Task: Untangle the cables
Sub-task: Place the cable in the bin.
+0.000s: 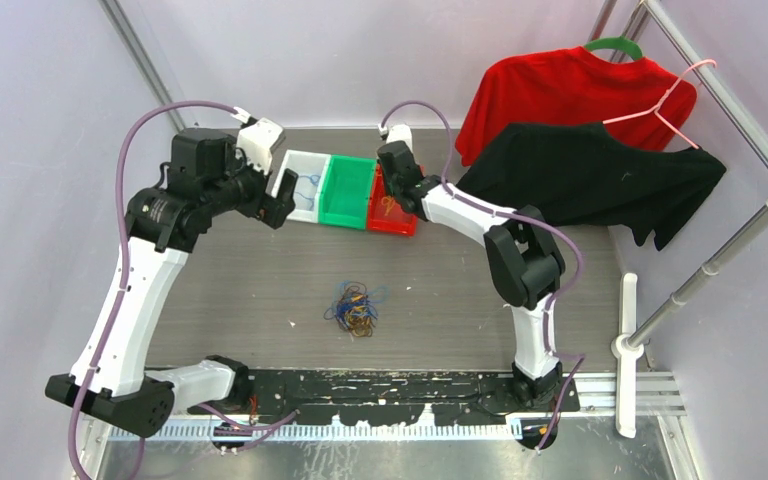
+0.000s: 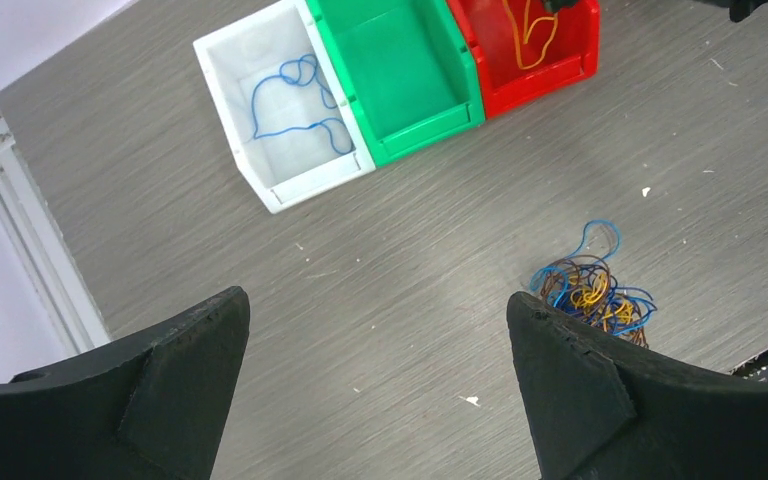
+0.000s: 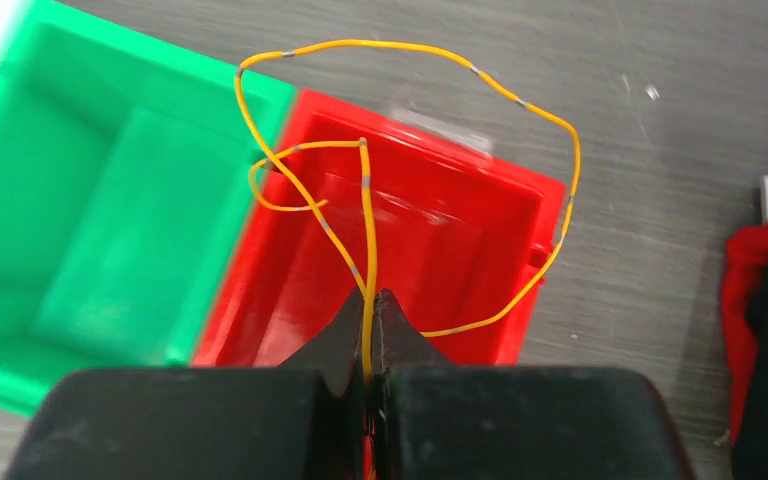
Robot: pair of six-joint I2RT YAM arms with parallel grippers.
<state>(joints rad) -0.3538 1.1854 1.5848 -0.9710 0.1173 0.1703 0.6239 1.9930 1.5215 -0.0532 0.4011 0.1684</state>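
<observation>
**Top view**
- Cables: one small tangled clump of blue, orange and dark strands. It lies on the table near the middle, well apart from both arms.
- Bins: a white bin, a green bin and a red bin stand in a row at the far side.
- Left claw: hangs beside the white bin.
- Right claw: hangs over the red bin.

**Left wrist view**
- Left claw: spread wide, holding nothing, high above the table.
- Blue cable: lies in loose loops inside the white bin.
- Clump: lies by the right-hand finger, with one blue loop sticking out at its far edge.

**Right wrist view**
- Right claw: pressed together, pinching the yellow cable at the fingertips.
- Yellow cable: stands in open loops over the red bin, with one loop crossing the green bin's rim.

**Handling (judgement)**
- The strands look very light, thin and floppy, with just enough spring to hold a loop.
- They look smooth, so they may slip from a loose pinch.
- They probably snag on each other, so the whole clump may lift with one strand.
- The best hold is likely a free outer loop, such as the blue one, taken with the fingertips only and drawn out slowly.
</observation>
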